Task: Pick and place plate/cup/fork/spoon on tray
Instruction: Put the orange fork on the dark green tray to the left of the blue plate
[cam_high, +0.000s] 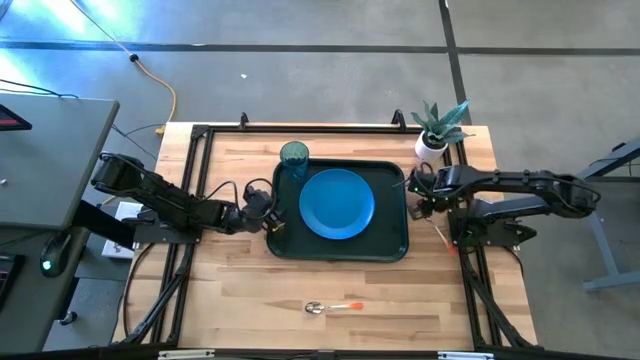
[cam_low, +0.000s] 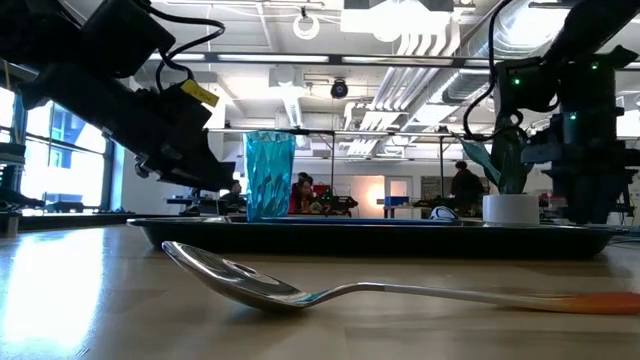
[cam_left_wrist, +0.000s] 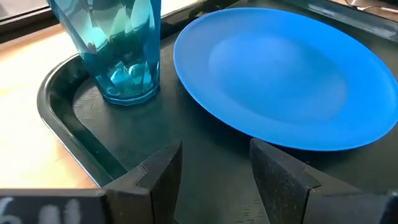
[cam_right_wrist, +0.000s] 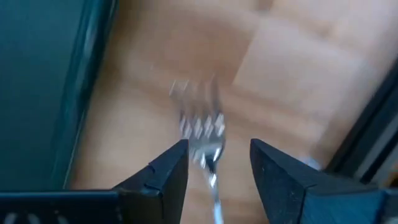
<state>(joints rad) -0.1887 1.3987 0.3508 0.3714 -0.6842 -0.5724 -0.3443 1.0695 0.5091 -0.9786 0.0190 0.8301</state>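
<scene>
The dark tray (cam_high: 390, 250) lies mid-table. The blue plate (cam_high: 337, 203) lies flat on it, and the teal cup (cam_high: 294, 155) stands upright in its far left corner. My left gripper (cam_high: 272, 224) is open and empty over the tray's left edge, with the cup (cam_left_wrist: 118, 50) and plate (cam_left_wrist: 286, 74) ahead of it. My right gripper (cam_high: 413, 205) is open just right of the tray, above the fork (cam_right_wrist: 202, 127). Its fingers stand on either side of the fork's neck without holding it. The fork's orange handle (cam_high: 441, 237) lies on the wood. The spoon (cam_high: 330, 307) lies on the table near the front edge.
A white pot with a green plant (cam_high: 437, 128) stands at the table's far right corner, just behind my right arm. A black frame rail (cam_high: 465, 200) runs along the table's right side close to the fork. Bare wood lies between the tray and the spoon (cam_low: 300, 290).
</scene>
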